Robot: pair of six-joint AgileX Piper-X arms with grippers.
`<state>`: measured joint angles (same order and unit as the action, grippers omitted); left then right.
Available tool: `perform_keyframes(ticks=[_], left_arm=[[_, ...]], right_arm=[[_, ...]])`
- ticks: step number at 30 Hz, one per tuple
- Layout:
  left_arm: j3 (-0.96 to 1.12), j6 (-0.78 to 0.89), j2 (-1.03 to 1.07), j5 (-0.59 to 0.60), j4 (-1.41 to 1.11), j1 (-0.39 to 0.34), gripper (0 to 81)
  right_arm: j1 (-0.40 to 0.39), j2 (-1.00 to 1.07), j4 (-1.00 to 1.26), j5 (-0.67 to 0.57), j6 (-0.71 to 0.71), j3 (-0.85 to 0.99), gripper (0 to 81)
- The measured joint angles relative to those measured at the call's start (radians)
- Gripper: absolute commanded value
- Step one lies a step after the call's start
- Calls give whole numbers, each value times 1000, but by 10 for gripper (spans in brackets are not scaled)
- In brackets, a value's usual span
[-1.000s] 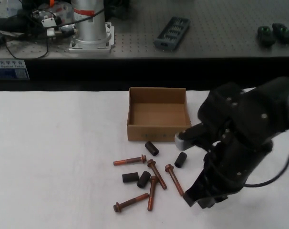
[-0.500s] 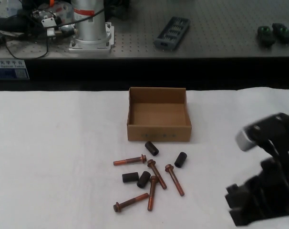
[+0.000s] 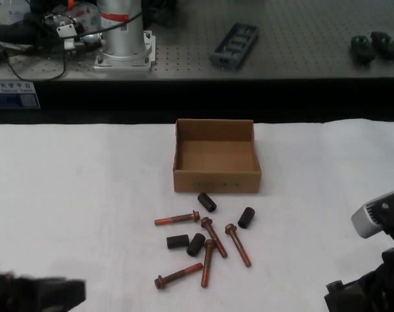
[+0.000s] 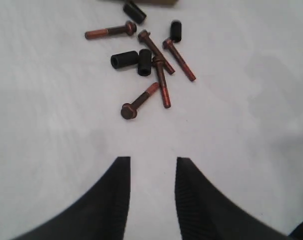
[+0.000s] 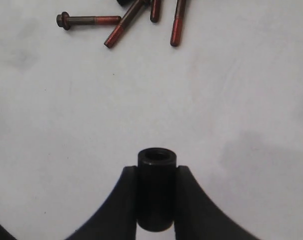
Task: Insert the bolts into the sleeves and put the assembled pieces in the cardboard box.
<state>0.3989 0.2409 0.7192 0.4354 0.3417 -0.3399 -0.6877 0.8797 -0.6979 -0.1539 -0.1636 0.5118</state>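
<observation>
The right gripper (image 5: 156, 171) has its fingers (image 5: 125, 205) closed on a black cylindrical sleeve (image 5: 156, 195), whose open bore points out past the fingertips. The left gripper (image 4: 152, 162) holds nothing, and a narrow gap separates its fingers (image 4: 114, 200). In the centre of the high view, a brown cardboard box (image 3: 216, 184) sits on the white cloth-covered desk (image 3: 86, 195). Copper-coloured bolts (image 3: 177, 220) and loose black sleeves (image 3: 207, 202) lie scattered just below it. At upper left, a blue-and-white label (image 3: 13, 94) is too small to read. Above it lies a grey perforated board (image 3: 301, 45).
</observation>
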Motion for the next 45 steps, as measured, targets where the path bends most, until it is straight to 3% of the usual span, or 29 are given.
perform_keyframes(ticks=[9,13,16,23,30,45], left_arm=[[347,-241,542,63,143,-61,231],[532,-332,672,52,272,-109,231],[579,-496,731,39,298,-156,236],[596,-836,826,-170,332,-266,269],[596,-888,977,-291,317,-323,269],[602,-864,992,-394,192,-358,309]], right_arm=[[0,0,-2,-2,15,0,15],[0,0,0,-7,18,0,15],[0,0,2,-6,22,0,15],[0,0,15,-46,21,0,15],[0,0,20,-91,21,0,15],[0,0,20,-132,28,0,15]])
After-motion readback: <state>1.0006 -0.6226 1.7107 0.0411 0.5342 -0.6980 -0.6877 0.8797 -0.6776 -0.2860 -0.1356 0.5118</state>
